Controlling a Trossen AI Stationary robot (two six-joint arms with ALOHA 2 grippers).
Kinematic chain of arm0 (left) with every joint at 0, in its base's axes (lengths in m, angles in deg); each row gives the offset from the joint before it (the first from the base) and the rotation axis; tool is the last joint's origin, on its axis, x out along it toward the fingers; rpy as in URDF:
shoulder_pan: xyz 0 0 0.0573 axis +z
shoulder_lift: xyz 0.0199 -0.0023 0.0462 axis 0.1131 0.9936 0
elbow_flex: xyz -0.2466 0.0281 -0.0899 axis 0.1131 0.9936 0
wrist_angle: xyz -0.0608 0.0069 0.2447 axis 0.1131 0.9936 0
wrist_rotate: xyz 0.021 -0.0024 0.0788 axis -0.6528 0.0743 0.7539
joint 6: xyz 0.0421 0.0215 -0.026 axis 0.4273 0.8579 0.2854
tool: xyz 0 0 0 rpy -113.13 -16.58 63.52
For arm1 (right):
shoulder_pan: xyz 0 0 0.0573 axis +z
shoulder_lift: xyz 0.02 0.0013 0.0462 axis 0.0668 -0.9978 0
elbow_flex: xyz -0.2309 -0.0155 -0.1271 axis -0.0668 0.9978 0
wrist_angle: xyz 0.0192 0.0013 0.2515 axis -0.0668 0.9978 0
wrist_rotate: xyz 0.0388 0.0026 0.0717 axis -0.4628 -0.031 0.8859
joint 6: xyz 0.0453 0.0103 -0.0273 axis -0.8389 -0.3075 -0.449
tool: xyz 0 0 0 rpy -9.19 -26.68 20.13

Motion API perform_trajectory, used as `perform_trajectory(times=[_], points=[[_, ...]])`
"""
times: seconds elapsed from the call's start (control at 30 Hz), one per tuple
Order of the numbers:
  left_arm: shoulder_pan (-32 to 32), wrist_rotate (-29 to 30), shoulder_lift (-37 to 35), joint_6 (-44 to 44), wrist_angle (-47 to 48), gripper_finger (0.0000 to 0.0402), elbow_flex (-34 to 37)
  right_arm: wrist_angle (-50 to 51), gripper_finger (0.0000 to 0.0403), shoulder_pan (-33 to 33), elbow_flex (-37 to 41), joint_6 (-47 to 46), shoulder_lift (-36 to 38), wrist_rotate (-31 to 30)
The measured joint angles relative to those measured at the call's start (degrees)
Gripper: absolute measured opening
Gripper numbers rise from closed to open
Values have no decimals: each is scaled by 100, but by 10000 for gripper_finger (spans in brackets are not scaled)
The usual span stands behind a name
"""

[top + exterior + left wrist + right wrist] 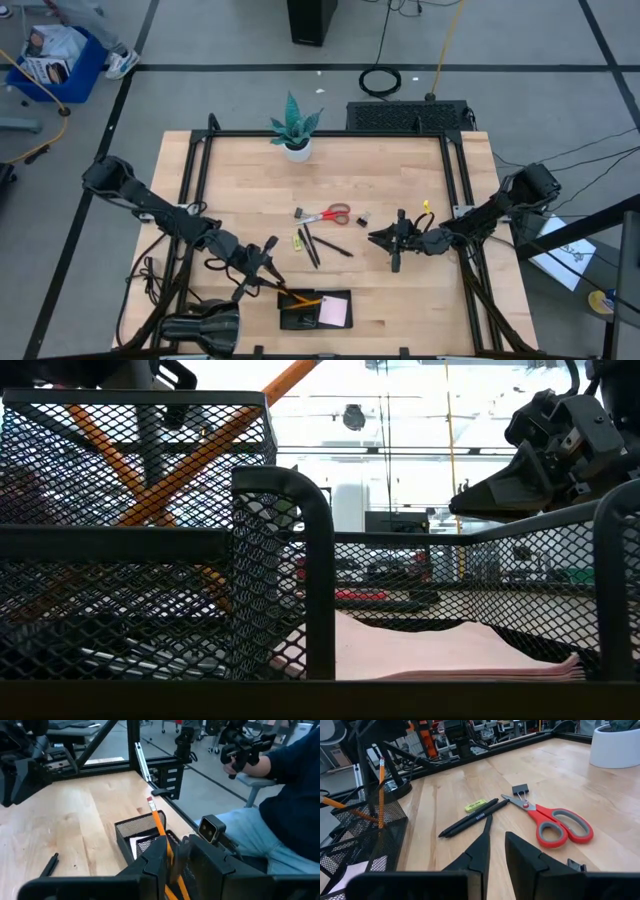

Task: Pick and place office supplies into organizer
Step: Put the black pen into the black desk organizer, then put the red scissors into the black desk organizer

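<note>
My left gripper point(272, 272) is over the near left of the table, opening around an orange pencil point(157, 822) at the black mesh organizer point(300, 320). A second orange pencil point(340, 805) leans inside the organizer. A pale pink note pad point(335, 312) lies flat in its tray. Red-handled scissors point(555, 820), three black pens point(470, 820), a small yellow piece point(476, 805) and a black clip point(520, 789) lie flat on the wood mid-table. My right gripper point(497, 842) hovers just right of them, its fingers a narrow gap apart with nothing between. My left gripper has the pencil's shaft point(167, 851) between its two opening fingers, well below the eraser end point(150, 800). The fingers come nearly level from the table's left and lie across the pencil. The pencil leans at a slant, eraser up, its lower part point(381, 820) behind the organizer's mesh wall.
A potted teal plant point(295, 130) stands at the far edge. A black rounded lamp-like object point(205, 328) sits at the near left corner. A small yellow item point(425, 207) lies by the right arm. A seated person point(290, 820) is beyond the near edge.
</note>
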Motion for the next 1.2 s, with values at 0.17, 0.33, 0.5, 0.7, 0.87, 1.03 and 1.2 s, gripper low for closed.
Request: perform_trajectory(times=[0.17, 0.33, 0.5, 0.7, 0.87, 1.03, 1.2], points=[[0, 10, 0, -175, 9, 146, 1, 0, 50, 0, 0, -2, 0, 3], [12, 12, 0, -271, -181, 200, 0, -1, 50, 2, 0, -2, 0, 41], [116, 11, -101, -395, -325, 222, 0, -4, 50, 0, -6, 31, 0, 51], [378, 17, -292, -169, -249, 225, 0, 39, 50, 0, -9, 825, 0, 57], [645, 17, -466, -262, -230, 225, 0, -511, 50, -90, -16, 1057, 0, 55], [961, -33, -630, -206, -232, 225, 0, -162, 52, -458, -262, 1203, 2, 365], [1459, -39, -873, -282, -25, 225, -2, 1183, 74, -846, -926, 1383, 0, 663]])
